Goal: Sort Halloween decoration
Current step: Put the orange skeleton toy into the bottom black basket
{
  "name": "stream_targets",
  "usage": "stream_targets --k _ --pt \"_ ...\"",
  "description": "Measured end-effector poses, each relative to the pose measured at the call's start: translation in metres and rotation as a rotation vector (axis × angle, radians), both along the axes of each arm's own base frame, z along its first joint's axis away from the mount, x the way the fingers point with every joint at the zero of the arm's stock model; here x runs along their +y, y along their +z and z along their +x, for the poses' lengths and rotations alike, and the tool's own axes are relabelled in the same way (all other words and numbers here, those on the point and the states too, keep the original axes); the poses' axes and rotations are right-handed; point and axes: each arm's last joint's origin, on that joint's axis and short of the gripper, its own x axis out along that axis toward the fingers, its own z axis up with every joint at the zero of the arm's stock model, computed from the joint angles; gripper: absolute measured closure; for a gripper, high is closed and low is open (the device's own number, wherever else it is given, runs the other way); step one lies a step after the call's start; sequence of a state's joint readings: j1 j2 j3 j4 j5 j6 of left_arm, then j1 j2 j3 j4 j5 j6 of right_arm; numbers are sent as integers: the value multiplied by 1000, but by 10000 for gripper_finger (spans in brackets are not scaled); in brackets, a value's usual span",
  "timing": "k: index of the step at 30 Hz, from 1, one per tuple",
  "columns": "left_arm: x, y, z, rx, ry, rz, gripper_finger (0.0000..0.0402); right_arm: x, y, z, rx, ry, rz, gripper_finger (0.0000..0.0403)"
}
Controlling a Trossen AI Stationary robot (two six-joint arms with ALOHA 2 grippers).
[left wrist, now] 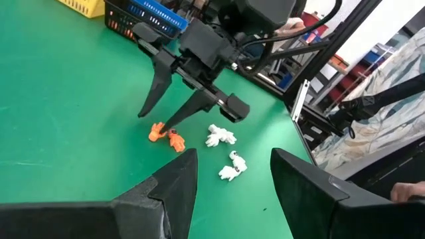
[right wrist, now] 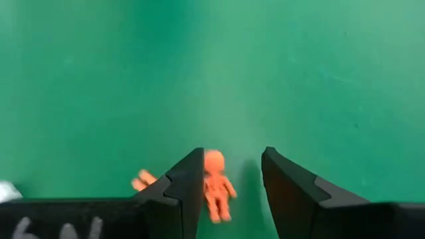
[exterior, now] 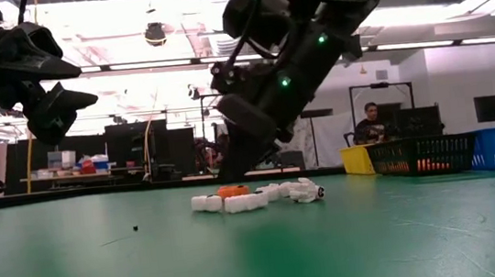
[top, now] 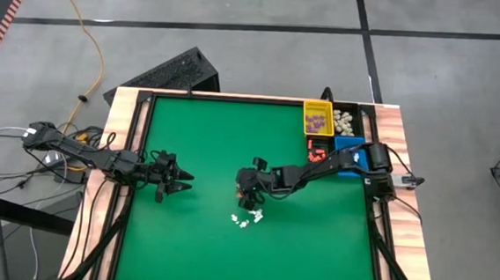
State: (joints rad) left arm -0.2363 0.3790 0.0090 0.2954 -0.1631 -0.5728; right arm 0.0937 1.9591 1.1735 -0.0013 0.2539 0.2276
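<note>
the right end effector is low over the green counter, near its middle, with its two fingers spread. between the fingers lies an orange figure, flat on the counter and close against one finger. its long axis runs along the fingers, with the round head pointing away from the wrist. i cannot tell if the finger really touches it. a second orange piece lies just beside, outside that same finger.

in the left wrist view the two orange pieces sit at the tips of the right end effector, and a few white figures lie near them on the counter.

farther out, the yellow bin, black bin and blue bin stand at the counter's far right corner.

the left end effector hangs over the left side of the counter, fingers spread, holding nothing.
</note>
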Motion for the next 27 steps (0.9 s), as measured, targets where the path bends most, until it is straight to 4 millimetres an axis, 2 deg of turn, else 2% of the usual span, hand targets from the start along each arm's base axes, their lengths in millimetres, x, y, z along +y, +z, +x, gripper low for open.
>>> stream_targets --k 11,20,27 --pt "0 0 0 1 0 -1 221 0 -15 2 40 -3 22 250" --pt "0 0 0 1 -4 -4 221 -2 -14 -1 61 -39 54 383" --pt "0 0 0 0 -4 -15 221 -1 -3 -4 48 -63 38 393"
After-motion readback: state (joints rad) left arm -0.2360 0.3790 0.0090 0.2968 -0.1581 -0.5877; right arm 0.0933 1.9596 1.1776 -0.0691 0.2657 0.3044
